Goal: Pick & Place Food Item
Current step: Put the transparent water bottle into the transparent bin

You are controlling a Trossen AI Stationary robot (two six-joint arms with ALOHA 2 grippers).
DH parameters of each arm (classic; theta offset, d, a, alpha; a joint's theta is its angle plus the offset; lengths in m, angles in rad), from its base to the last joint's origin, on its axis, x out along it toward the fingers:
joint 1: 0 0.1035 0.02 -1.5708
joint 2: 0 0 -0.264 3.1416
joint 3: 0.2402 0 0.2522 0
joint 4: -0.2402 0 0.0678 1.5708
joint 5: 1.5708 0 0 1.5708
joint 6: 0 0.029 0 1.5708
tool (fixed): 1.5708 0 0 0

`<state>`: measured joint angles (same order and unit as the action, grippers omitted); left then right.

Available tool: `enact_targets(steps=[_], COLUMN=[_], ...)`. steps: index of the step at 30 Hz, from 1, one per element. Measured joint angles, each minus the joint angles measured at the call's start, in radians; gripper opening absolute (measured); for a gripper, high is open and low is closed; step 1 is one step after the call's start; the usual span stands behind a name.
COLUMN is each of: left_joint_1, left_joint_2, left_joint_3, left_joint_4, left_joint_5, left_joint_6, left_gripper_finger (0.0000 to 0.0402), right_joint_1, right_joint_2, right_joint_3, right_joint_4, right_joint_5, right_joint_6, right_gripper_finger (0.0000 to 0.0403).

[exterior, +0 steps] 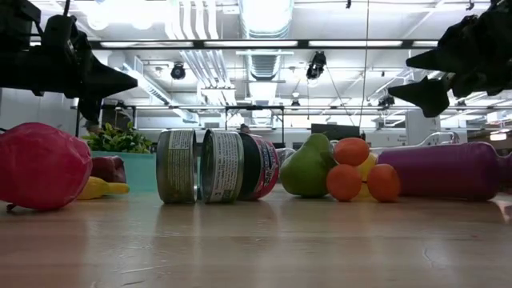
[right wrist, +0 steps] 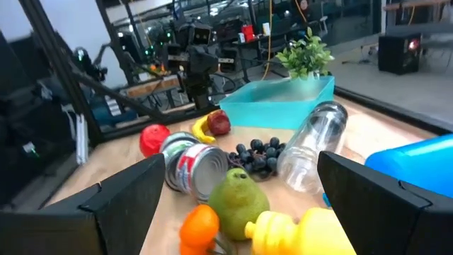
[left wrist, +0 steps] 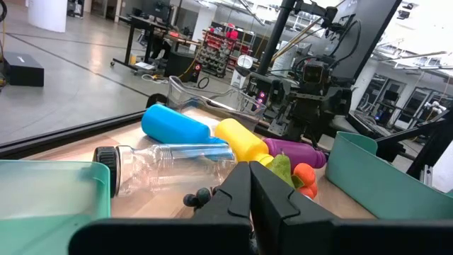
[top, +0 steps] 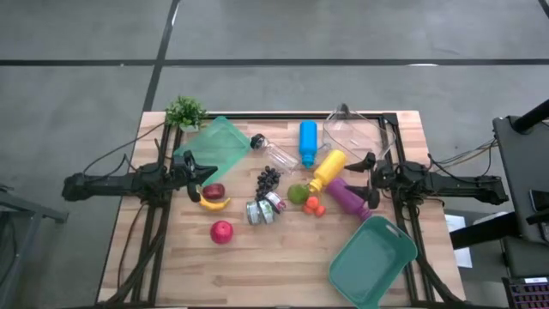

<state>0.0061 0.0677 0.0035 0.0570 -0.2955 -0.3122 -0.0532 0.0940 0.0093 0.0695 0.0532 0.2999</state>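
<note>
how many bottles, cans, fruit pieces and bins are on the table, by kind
bottles: 4 (blue bottle, yellow bottle, purple bottle, clear bottle)
cans: 3 (cans)
fruit: 8 (red apple, dark apple, banana, grapes, pear, three oranges)
bins: 3 (teal bin, green bin, clear bin)
plant: 1
total: 19
</note>
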Motion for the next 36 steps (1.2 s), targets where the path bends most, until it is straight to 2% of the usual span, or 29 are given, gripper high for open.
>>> enact_targets(steps=[4,17,20,26,31,36], left_joint_1=[0.0,0.0,0.0,0.0,0.0,0.0], left_joint_2=[0.0,0.0,0.0,0.0,0.0,0.0], left_joint_3=[0.0,0.0,0.0,0.0,0.0,0.0], left_joint_4=[0.0,0.0,0.0,0.0,0.0,0.0], left_joint_5=[0.0,0.0,0.0,0.0,0.0,0.0], left_joint_6=[0.0,0.0,0.0,0.0,0.0,0.0], left_gripper_finger=[0.0001,0.0001,0.0001,0.0001,0.0001,0.0001], right_joint_1=[0.0,0.0,0.0,0.0,0.001,0.0], right_joint_2=[0.0,0.0,0.0,0.0,0.001,0.009], right_joint_3=[0.0,0.0,0.0,0.0,0.0,0.0], right_joint_4=[0.05,0.258,0.264,0.264,0.256,0.204], right_joint_5=[0.0,0.01,0.053,0.059,-0.029,-0.026], right_joint_6=[0.043,0.036,0.033,0.037,0.007,0.041], right_gripper_finger=[0.0369,0.0369,0.0369,0.0369,0.0369,0.0369])
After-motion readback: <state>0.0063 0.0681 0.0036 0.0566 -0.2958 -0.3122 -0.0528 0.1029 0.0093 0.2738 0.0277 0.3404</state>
